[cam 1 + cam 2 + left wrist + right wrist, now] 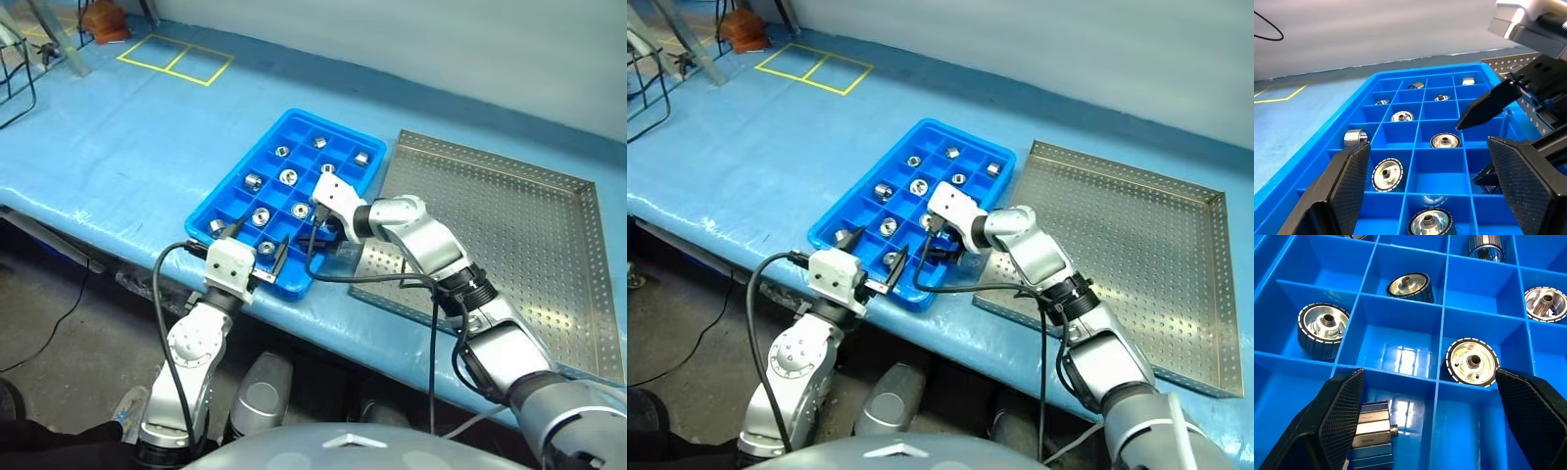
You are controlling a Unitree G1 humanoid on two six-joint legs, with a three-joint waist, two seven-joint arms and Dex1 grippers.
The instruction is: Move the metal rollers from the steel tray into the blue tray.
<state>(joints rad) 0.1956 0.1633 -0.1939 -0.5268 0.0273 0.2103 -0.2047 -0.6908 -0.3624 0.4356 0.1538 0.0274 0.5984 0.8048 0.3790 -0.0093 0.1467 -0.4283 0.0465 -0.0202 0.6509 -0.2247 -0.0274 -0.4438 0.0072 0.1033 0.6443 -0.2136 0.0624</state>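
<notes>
The metal rollers (pixel 288 176) are lying one to a cell in the blue tray (pixel 227 185), spread across its grid, which is the sort of separation the compartments are made for. The steel tray (pixel 549 255) is sitting just right of it on the blue tablecloth (pixel 118 137), and its perforated floor is looking bare in both head views, so the transfer is probably at or near its start.

The right gripper (pixel 318 220) is hanging over the near right part of the blue tray, pointing down into the cells with its fingers standing wide apart and nothing between them. That posture fits a roller about to be picked up. The left gripper (pixel 257 253) is waiting at the tray's near edge, level, its jaws also spread and empty, out of the other arm's way.

The right wrist view is showing what the head views are hiding: a roller (pixel 1370 440) lying on its side in the cell directly beneath the open fingers, though partly covered by one finger. The left wrist view is showing a black fingertip (pixel 1488 104) of the right gripper poised above the grid.
</notes>
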